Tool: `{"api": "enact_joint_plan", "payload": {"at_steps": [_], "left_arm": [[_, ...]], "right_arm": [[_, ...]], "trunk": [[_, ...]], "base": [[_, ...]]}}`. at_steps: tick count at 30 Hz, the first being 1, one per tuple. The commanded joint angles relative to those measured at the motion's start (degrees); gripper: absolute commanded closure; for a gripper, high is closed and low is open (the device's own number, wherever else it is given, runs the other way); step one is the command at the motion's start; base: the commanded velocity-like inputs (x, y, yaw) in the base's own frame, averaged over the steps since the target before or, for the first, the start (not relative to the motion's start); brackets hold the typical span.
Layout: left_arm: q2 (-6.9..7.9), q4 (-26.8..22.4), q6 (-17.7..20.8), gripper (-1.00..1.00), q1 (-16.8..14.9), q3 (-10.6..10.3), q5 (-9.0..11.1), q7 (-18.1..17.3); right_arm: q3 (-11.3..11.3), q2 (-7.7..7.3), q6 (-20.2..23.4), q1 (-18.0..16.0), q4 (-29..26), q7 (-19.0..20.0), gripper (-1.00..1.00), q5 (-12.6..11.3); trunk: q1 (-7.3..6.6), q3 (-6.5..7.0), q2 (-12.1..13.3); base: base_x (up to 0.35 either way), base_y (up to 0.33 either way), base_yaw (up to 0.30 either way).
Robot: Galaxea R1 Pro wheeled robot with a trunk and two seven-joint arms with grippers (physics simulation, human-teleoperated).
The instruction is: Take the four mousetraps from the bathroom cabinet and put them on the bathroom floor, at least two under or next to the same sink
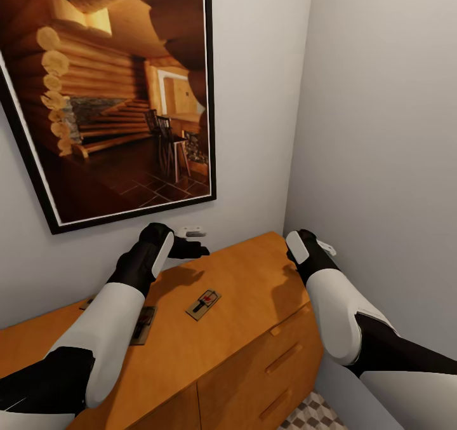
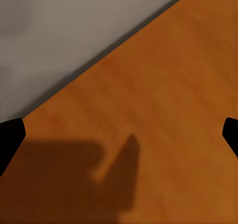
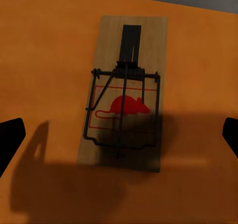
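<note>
**Seemingly poised: two arms over the cabinet top, traps not yet lifted**

Both arms reach over the cabinet (image 1: 241, 290), probably because the mousetraps lie flat on its smooth top and must be taken from above. One mousetrap (image 1: 203, 304) sits near the middle of the top; a second mousetrap (image 1: 143, 325) lies beside it, half hidden under the left forearm. The left gripper (image 1: 190, 249) hangs above the cabinet's back edge by the wall, over bare wood, fingers spread wide and holding nothing. The right gripper (image 1: 320, 247) hovers at the cabinet's far corner, wrist bent downward; its camera looks straight onto a trap (image 3: 124, 95) lying between widely parted fingertips (image 3: 10, 137), nothing gripped. Bathroom floor (image 1: 311, 414) shows below the cabinet's drawers.
</note>
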Motion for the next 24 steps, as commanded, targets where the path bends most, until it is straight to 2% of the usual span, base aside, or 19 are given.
{"api": "enact_joint_plan", "payload": {"at_steps": [1,24], "left_arm": [[0.03,0.0,0.2,-1.0,0.0,-0.1,0.3,0.1],[0.09,1.0,0.2,-1.0,0.0,-0.1,0.2,0.1]], "right_arm": [[-0.1,0.03,0.3,0.0,-0.1,-0.3,-1.0,-0.3],[-0.1,0.03,0.1,0.0,0.9,0.5,-1.0,-0.2]], "trunk": [[0.0,-0.07,0.0],[0.0,-0.07,0.0]], "base": [[0.0,0.0,0.0],[0.0,0.0,0.0]]}}
